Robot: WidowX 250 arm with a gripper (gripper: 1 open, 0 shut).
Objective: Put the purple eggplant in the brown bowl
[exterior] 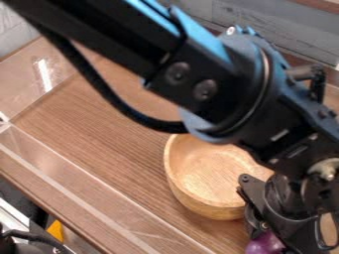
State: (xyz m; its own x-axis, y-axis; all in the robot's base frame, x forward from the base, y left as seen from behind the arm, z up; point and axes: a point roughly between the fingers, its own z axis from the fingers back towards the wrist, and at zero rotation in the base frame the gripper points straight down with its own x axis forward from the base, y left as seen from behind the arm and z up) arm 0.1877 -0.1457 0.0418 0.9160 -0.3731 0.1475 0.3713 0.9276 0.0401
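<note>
The brown bowl (208, 176), a large round wooden one with a thick rim and pale inside, sits on the wooden table at the lower middle of the camera view, partly covered by my arm. Just to its lower right, my gripper (269, 238) points straight down near the bottom edge. A small glossy bit of the purple eggplant (264, 242) shows between the black fingers, which are shut on it. The rest of the eggplant is hidden by the fingers and the frame edge.
My bulky black arm (199, 74) crosses from the upper left and hides much of the scene. A clear plastic wall (79, 184) runs along the table's (113, 134) left and front sides. A grey panel stands at the back right.
</note>
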